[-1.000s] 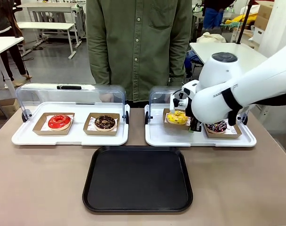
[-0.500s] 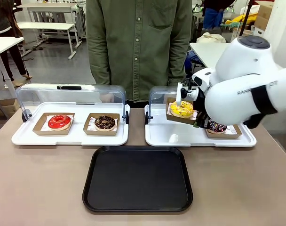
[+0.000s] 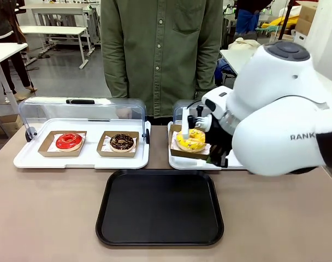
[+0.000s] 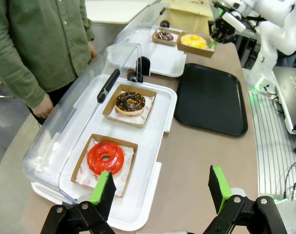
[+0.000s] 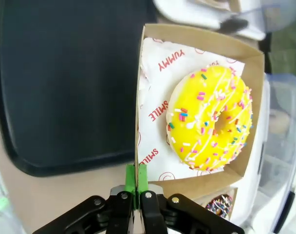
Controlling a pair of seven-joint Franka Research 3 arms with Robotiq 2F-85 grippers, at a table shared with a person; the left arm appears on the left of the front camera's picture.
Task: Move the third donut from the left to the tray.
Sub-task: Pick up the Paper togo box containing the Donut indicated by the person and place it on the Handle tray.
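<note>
Our right jaws point(image 5: 136, 187) clamped the donut point(image 5: 210, 118) holder's edge, tray point(image 5: 60, 78) just beside; left jaws point(image 4: 160, 189) stood apart.

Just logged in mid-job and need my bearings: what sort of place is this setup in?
Probably a robotics lab staged as a bakery counter: donuts sit in white lidded display trays beside a black tray, while bare work tables and stacked cardboard boxes stand behind the person.
</note>
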